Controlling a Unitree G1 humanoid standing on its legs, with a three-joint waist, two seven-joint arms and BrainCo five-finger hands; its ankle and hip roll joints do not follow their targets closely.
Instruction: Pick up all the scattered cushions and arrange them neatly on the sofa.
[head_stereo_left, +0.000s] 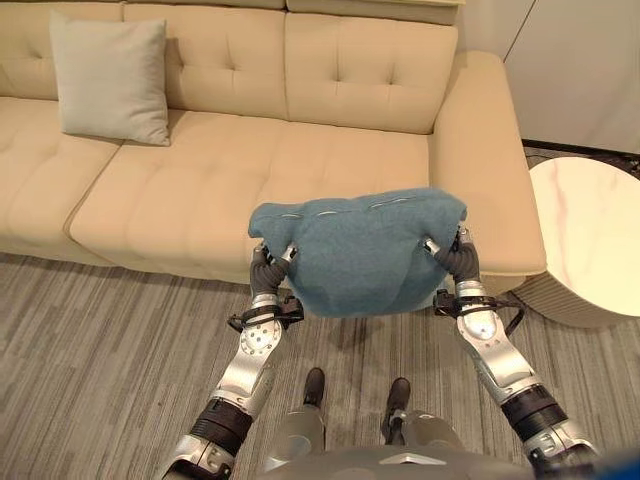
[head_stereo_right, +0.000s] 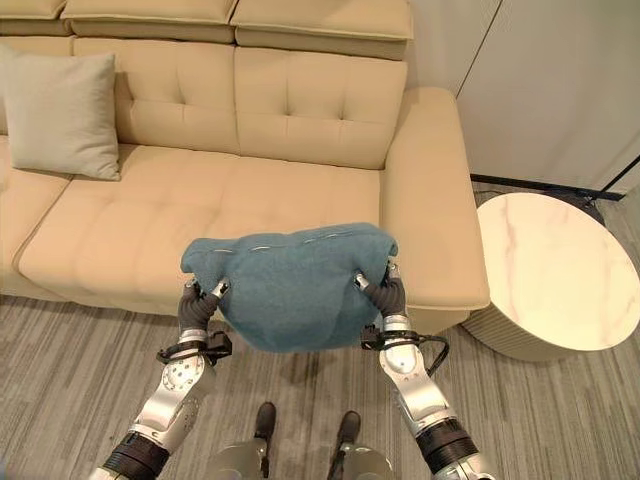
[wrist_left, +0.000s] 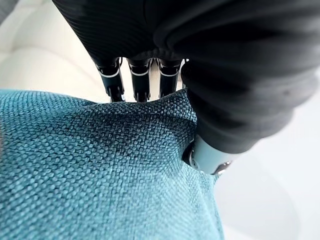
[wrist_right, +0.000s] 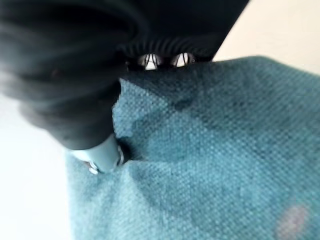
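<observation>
A teal woven cushion (head_stereo_left: 355, 250) hangs in the air in front of the beige sofa (head_stereo_left: 230, 190), over its front edge near the right armrest. My left hand (head_stereo_left: 272, 262) grips the cushion's left side and my right hand (head_stereo_left: 452, 255) grips its right side. In the left wrist view the thumb (wrist_left: 207, 155) presses into the teal cloth (wrist_left: 90, 170) while the fingers curl over its edge. The right wrist view shows the same pinch, thumb (wrist_right: 102, 155) dug into the cloth (wrist_right: 210, 150). A pale grey cushion (head_stereo_left: 112, 78) leans upright against the sofa's back at the left.
A round white marble-topped side table (head_stereo_left: 590, 235) stands right of the sofa's right armrest (head_stereo_left: 485, 150). Grey wood-grain floor (head_stereo_left: 100, 350) runs in front of the sofa. The sofa's middle and right seats lie bare.
</observation>
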